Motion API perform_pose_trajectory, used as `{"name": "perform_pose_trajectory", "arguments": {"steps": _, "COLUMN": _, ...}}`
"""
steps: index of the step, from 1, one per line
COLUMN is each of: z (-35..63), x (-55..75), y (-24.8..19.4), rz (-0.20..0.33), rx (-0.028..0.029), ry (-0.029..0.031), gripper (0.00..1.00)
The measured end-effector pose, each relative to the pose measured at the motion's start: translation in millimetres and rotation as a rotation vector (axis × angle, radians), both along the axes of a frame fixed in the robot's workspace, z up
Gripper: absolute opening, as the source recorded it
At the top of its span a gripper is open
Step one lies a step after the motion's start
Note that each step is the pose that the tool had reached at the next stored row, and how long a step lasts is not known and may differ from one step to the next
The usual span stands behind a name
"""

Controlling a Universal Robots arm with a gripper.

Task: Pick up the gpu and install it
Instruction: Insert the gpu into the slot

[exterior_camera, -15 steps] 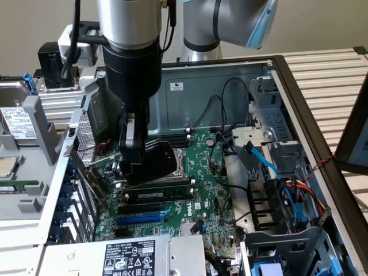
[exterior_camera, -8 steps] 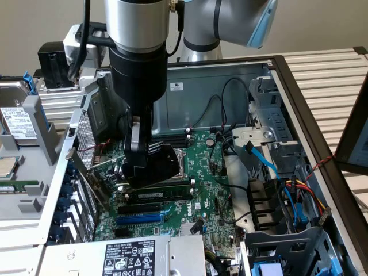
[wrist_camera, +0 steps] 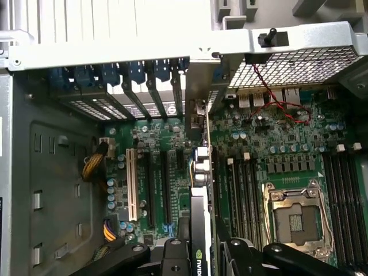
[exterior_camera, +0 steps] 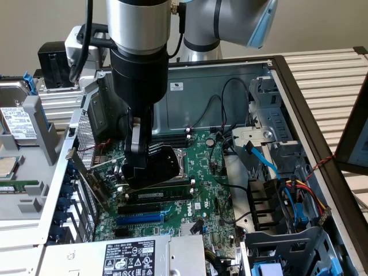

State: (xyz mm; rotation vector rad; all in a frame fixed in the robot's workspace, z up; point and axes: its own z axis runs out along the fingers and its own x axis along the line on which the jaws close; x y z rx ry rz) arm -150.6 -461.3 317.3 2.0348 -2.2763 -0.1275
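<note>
While the black two-finger gripper (exterior_camera: 138, 169) stands partly open, its jaws are clamped on the flat green gpu with a black cooler block (exterior_camera: 164, 165). The card hangs close over the large green motherboard (exterior_camera: 204, 172), above its long black expansion slots (exterior_camera: 155, 195); whether its lower edge touches one cannot be told. The likeliest trouble is judged to be a crooked seating: if the card comes down tilted or off the slot's line, one end of its connector would strike first and jam. Its silver metal bracket (wrist_camera: 198, 86) might also catch on the perforated grey rear wall (wrist_camera: 299, 63) at the motherboard's edge, or snag the thin red wires (wrist_camera: 284, 100) there. The wrist view gives the card edge-on, running along the slots, with the open silver processor socket (wrist_camera: 296, 215) on the motherboard just beside it. The exterior view gives instead the cooler's face and the card's height over the motherboard.
</note>
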Motion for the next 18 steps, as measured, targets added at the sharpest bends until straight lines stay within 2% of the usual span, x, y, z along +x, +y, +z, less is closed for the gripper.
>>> {"name": "perform_pose_trajectory", "arguments": {"steps": 11, "z": -6.6, "x": -0.2, "y": -0.1, "rz": 0.0, "rx": 0.0001, "ry": -0.0006, "gripper": 0.27}}
{"name": "perform_pose_trajectory", "arguments": {"steps": 14, "z": -8.0, "x": -0.9, "y": -0.1, "rz": 0.0, "rx": 0.0, "ry": -0.008, "gripper": 0.27}}
{"name": "perform_pose_trajectory", "arguments": {"steps": 18, "z": -10.4, "x": -2.5, "y": -0.1, "rz": 0.0, "rx": 0.0002, "ry": -0.0278, "gripper": 0.27}}
